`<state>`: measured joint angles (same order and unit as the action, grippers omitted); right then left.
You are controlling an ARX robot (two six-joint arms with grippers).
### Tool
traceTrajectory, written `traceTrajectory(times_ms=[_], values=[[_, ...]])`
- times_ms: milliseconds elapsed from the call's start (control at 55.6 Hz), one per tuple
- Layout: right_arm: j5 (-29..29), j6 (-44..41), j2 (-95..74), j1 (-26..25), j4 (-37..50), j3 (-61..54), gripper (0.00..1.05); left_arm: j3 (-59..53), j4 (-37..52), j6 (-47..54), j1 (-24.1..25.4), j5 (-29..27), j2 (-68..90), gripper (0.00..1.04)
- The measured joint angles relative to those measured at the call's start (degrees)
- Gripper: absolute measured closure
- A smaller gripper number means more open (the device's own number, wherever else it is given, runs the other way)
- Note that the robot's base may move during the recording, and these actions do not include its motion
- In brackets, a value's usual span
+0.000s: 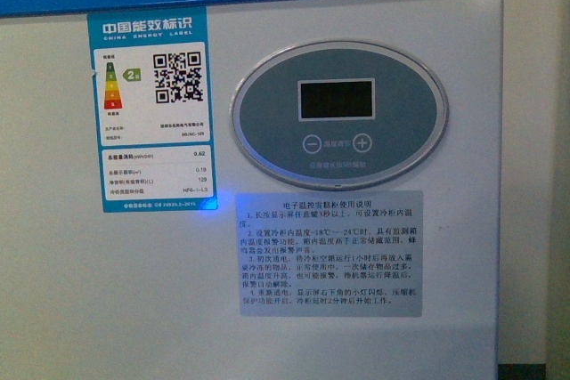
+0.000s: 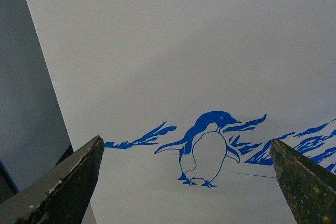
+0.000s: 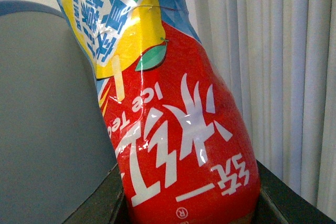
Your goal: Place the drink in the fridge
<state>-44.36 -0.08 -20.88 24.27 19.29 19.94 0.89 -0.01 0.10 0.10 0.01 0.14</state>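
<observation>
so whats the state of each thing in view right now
drink, gripped, cap out of view
right claw, shut on the drink
left claw, open, empty
fridge, only its front and blue top edge show
display, dark, no digits

1. The left gripper (image 2: 185, 142) holds its dark jaws spread wide apart, empty.
2. The right gripper (image 3: 191, 200) has its jaws pressed against both sides of the drink bottle (image 3: 173, 103), gripping its upper part.
</observation>
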Motion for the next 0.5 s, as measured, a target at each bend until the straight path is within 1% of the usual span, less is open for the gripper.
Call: traceTrajectory(times_ms=[504], values=[[-0.22,-0.07,0.11,0.0,0.0,-0.26,0.62,0.0,0.0,0.02,0.0,-0.02,0.0,0.08]])
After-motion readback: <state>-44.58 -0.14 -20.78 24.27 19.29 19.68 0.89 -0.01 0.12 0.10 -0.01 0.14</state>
